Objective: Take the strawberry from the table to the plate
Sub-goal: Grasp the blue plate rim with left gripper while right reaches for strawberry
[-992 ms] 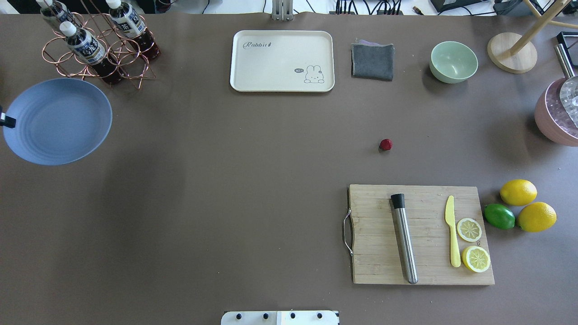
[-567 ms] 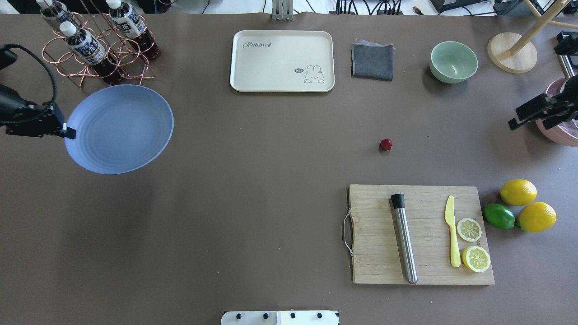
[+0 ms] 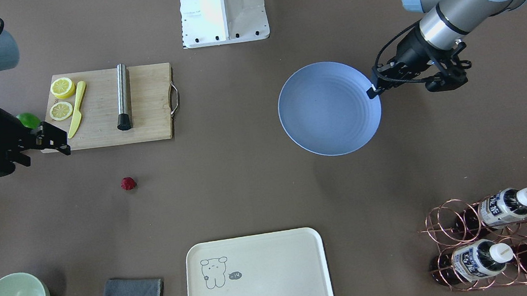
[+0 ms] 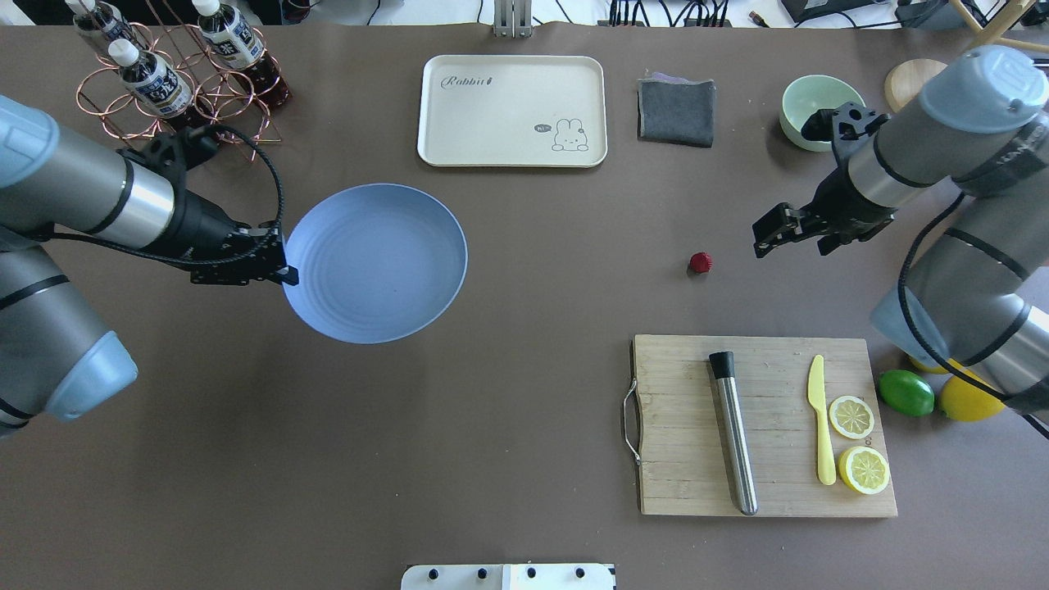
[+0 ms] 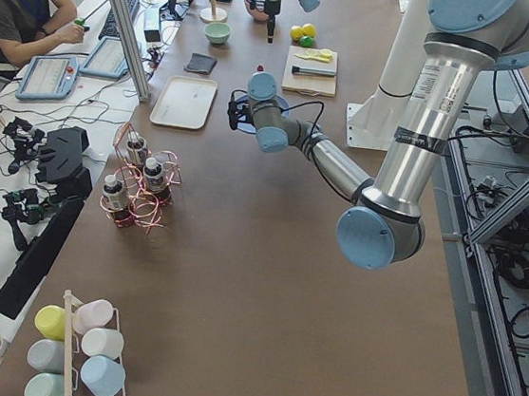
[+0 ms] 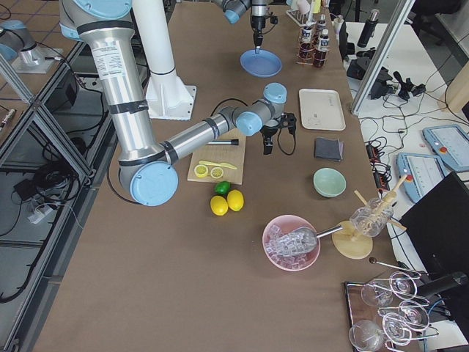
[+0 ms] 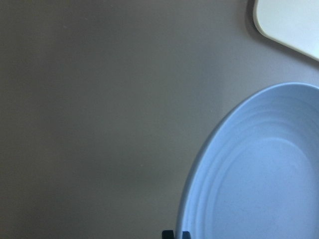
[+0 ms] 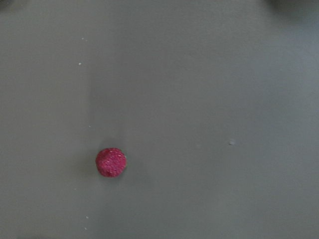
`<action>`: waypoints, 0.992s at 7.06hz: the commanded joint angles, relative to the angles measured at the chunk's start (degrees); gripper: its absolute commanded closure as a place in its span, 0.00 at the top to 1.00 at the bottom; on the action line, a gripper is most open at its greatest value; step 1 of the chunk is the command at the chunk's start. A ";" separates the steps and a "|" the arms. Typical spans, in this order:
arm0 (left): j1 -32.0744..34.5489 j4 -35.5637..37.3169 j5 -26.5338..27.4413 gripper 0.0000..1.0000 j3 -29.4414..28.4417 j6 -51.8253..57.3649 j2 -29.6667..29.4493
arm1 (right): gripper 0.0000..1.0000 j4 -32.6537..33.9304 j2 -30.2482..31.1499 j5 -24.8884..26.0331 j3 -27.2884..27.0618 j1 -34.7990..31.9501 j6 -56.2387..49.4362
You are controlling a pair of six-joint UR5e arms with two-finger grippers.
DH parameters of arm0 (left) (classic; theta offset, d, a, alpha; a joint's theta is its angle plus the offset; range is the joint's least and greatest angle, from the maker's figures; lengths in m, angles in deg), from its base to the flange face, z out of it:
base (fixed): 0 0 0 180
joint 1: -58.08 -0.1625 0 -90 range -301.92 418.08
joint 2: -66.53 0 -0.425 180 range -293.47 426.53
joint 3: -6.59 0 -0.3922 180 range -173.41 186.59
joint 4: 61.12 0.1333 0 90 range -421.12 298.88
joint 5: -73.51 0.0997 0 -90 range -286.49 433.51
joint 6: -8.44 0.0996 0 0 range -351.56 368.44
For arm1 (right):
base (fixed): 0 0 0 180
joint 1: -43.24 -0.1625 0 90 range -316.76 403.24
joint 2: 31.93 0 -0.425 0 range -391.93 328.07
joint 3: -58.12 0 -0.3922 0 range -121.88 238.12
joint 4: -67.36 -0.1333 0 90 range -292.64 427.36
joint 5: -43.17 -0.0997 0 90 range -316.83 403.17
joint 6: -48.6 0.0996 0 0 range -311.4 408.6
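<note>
Holding the plate (image 4: 385,270) by its rim, my left gripper (image 4: 287,273) clamps it over the left half of the table (image 4: 508,410) as a target. My right gripper (image 4: 788,236), spread and empty, hovers near the strawberry (image 4: 700,262), which lies right of centre.

Left gripper (image 4: 288,273) clamped on plate (image 4: 377,262) rim, right gripper (image 4: 762,238) fingers apart

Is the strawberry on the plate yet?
No, the strawberry lies on the bare table, well apart from the empty plate.
</note>
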 commanded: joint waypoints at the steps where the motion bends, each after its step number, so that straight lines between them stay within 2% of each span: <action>1: -5.38 0.00 5.36 0.00 -0.25 -3.65 -2.15 | 1.00 -1.46 -6.17 2.81 5.44 4.04 3.23; 3: -7.14 0.00 6.52 0.00 0.28 -6.28 -2.59 | 1.00 -6.37 -8.65 5.27 12.13 6.34 5.18; 5: -10.13 -0.09 10.38 0.00 0.19 -7.17 -3.03 | 0.94 -7.09 -8.66 6.50 13.38 6.70 5.27; 6: -10.75 -0.09 10.65 0.00 0.19 -7.52 -2.94 | 0.78 -7.09 -8.74 6.51 13.47 6.78 5.53; 7: -11.45 -0.09 11.53 0.00 0.28 -7.96 -3.03 | 0.73 -7.09 -8.74 6.51 13.47 6.78 5.53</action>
